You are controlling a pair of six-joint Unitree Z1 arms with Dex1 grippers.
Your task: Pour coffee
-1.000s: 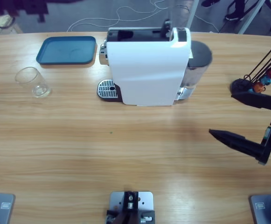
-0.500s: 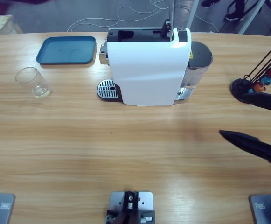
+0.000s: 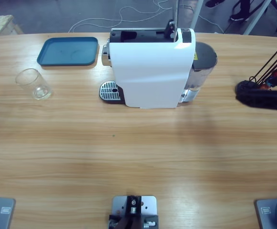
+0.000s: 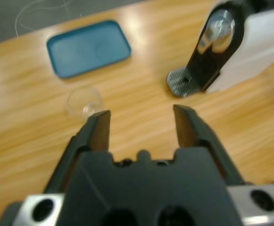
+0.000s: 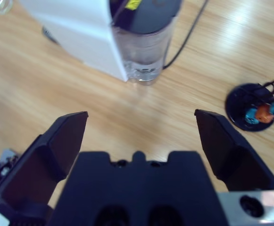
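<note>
Left claw [image 4: 141, 125] spread wide and empty, right claw [image 5: 141, 127] likewise, coffee machine [image 3: 150, 69] between tumbler [image 3: 33, 84] and capsule rack [image 3: 267, 78]

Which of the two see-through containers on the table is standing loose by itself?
The small glass tumbler, standing alone on the wood in front of the blue tray. The other, the water tank, is fixed to the white coffee machine.

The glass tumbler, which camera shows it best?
The high view: the glass tumbler stands whole and sharp on the table, left of the coffee machine. The left wrist view shows it small and blurred. The right wrist view catches only a sliver at its corner.
</note>
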